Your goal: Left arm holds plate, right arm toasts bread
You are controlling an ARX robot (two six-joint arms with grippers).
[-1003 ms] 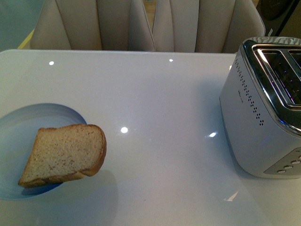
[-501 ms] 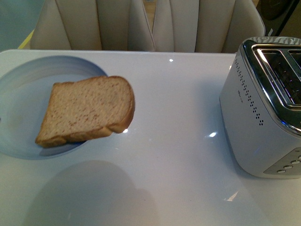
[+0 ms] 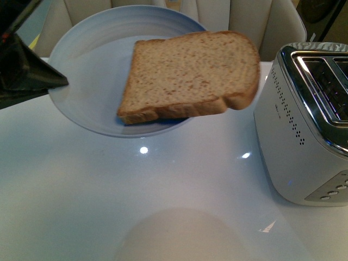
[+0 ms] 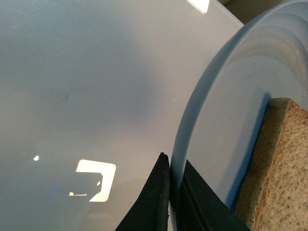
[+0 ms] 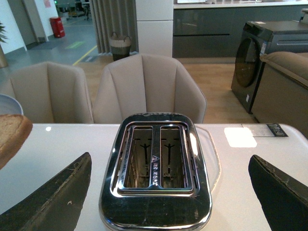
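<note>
My left gripper (image 3: 51,84) is shut on the left rim of the pale blue plate (image 3: 92,70) and holds it raised above the white table. In the left wrist view its black fingers (image 4: 156,197) pinch the plate's rim (image 4: 207,120). The slice of brown bread (image 3: 190,73) lies on the plate and overhangs its right edge toward the toaster; it also shows in the left wrist view (image 4: 279,173) and in the right wrist view (image 5: 12,134). My right gripper (image 5: 171,192) is open and empty, with its jaws wide apart on either side of the toaster.
A silver two-slot toaster (image 3: 304,119) stands at the table's right side; its empty slots (image 5: 154,156) show in the right wrist view. Beige chairs (image 3: 136,4) stand behind the white table (image 3: 163,179).
The plate with the bread has risen from the table at the left and moved right toward the toaster. My left arm has come into the front view.
</note>
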